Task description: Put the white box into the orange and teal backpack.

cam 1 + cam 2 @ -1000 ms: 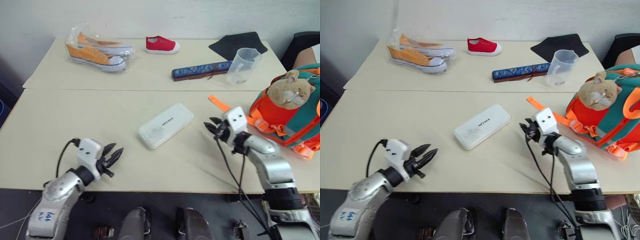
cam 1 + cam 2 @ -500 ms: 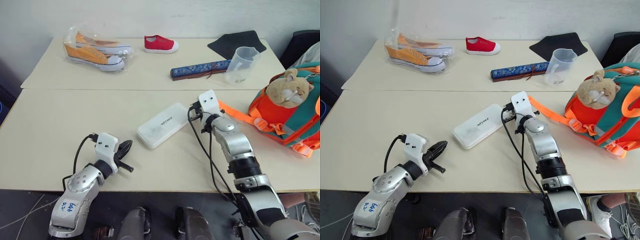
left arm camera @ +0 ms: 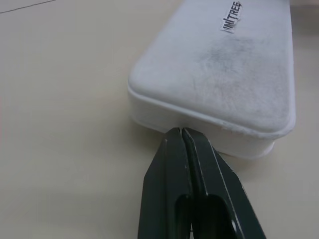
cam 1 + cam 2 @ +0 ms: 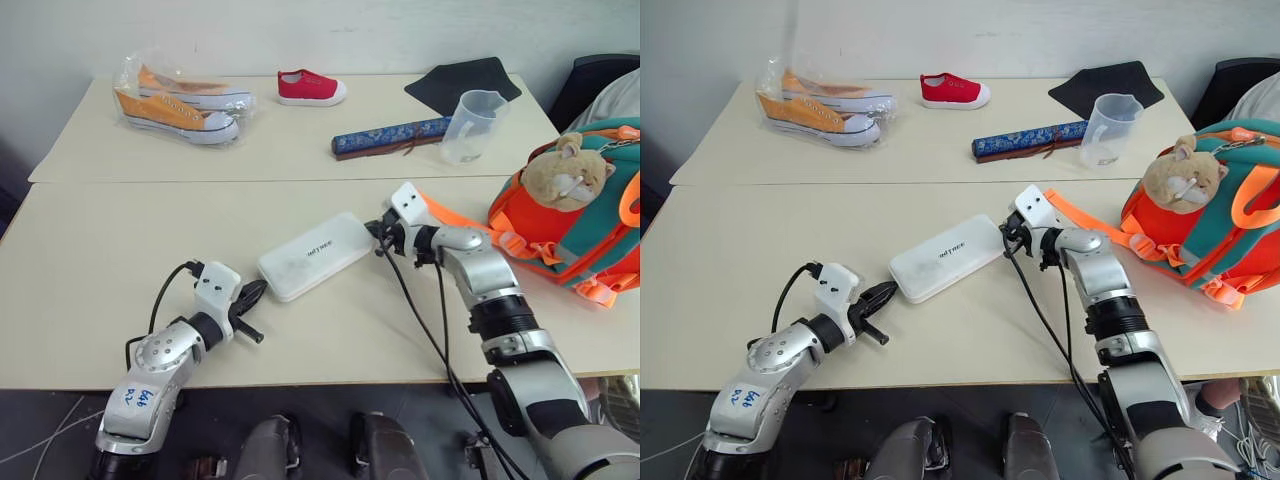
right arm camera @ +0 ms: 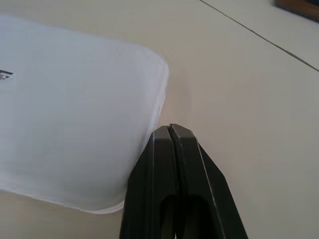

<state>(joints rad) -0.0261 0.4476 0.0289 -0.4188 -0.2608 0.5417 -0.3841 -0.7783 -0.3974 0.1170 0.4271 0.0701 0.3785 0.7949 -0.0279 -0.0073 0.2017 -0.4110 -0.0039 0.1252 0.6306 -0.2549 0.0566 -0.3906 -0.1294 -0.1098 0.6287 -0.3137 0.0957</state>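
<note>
Left tool [image 4: 252, 296] first: its fingers are pinched tight together, holding nothing, tip right up against the near end of the white box [image 4: 314, 255]; we read this as a two-ended squeeze, with the box caught between both tips rather than gripped. The box lies flat mid-counter [image 4: 90, 250], its long axis on a diagonal, near end toward our left arm, far end pointing up and right toward the orange and teal backpack [image 4: 575, 225]; lettered face up. Over on the right, the right tool [image 4: 381, 232] is likewise closed and empty, tip at the far end of the box; the backpack sits at the counter's right edge, well apart from the box. To do this well, we'd press evenly along that long axis, keep both tips low on the end walls so the case can't pivot or pop out, and lift level.
</note>
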